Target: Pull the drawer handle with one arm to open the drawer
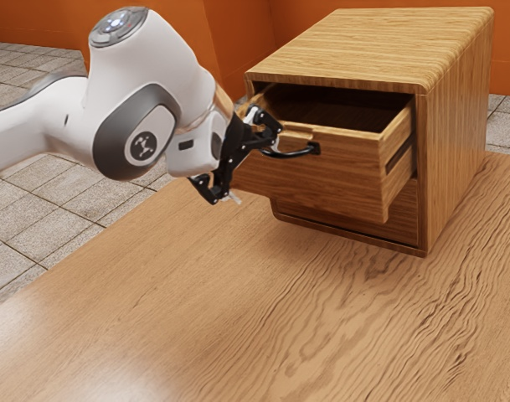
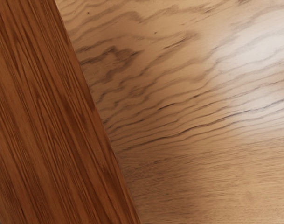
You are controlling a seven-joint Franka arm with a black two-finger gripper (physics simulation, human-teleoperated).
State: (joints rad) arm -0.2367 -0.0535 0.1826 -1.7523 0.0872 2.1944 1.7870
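Observation:
A wooden cabinet (image 1: 455, 126) stands on the table at the exterior view's right. Its upper drawer (image 1: 338, 172) is pulled partly out, and the dark inside shows above its front. A black curved handle (image 1: 301, 152) sticks out from the drawer front. My gripper (image 1: 270, 139) is at the handle's left end, with the black fingers spread wide open, one of them at the bar. In the wrist view the darker wood of the drawer front (image 2: 44, 130) lies close beside my hand, with the table's paler grain (image 2: 202, 116) past it.
The wooden table (image 1: 263, 318) stretches wide in front of the cabinet. A lower drawer front (image 1: 401, 222) sits shut beneath the open one. Tiled floor (image 1: 37, 218) and an orange wall (image 1: 238, 33) lie beyond the table's edge.

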